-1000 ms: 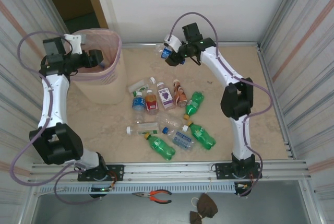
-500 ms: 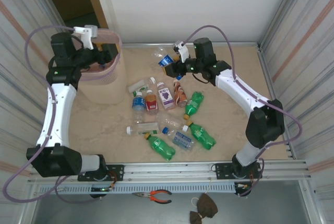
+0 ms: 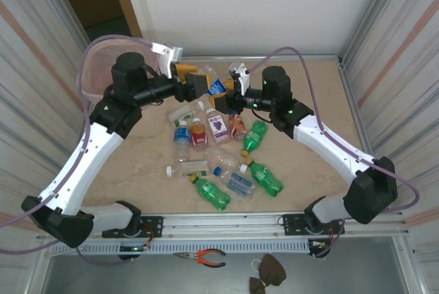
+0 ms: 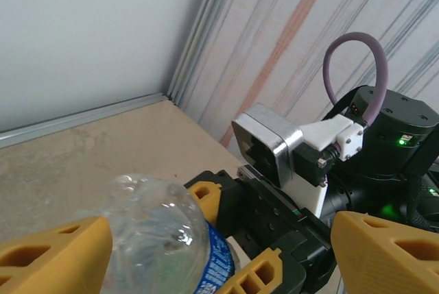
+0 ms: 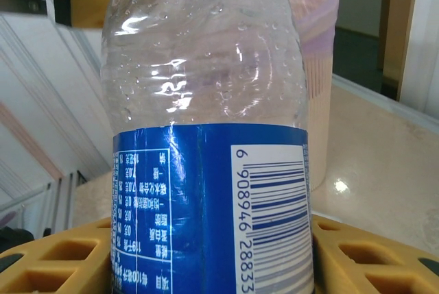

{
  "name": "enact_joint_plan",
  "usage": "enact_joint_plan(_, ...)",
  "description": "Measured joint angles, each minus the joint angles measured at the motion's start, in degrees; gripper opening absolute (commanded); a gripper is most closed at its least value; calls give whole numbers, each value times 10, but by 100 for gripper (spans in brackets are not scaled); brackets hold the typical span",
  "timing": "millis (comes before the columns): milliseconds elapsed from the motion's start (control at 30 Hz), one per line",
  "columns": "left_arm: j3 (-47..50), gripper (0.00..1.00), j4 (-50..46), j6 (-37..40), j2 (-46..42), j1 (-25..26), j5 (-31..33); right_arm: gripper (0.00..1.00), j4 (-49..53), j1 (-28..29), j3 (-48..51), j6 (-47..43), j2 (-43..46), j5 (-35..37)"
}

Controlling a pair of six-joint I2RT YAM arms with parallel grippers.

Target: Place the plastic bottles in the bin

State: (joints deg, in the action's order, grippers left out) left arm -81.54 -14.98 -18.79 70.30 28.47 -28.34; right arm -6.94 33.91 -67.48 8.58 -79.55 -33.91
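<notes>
Bin (image 3: 97, 59) far left, behind the left arm. Left end effector (image 3: 194, 81) wide open, fingers straddling the blue-label bottle (image 5: 206, 102), gripping nothing. Right end effector (image 3: 228, 94) clamped on that bottle mid-air. Probably a handover, since the bin sits left-side. Other bottles (image 3: 209, 193) lie on worktop (image 3: 322, 88).

We're in a robotics lab test cell here: striped wallpaper-like sheets (image 3: 405, 88) wall in a marble-look table (image 3: 137, 164) on both sides, an aluminium rail (image 3: 226, 223) runs along its near edge, and orange-handled pliers (image 3: 204, 258) lie on the grey ledge (image 3: 343, 266) below.
</notes>
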Motion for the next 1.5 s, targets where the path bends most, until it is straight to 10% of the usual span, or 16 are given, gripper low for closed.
enact_joint_plan(1067,52,87,98,-43,-61,63,119,42,-34,32,31,47,100,88)
enact_joint_plan(1500,34,76,124,-66,15,73,28,43,-56,40,26,48,104,51)
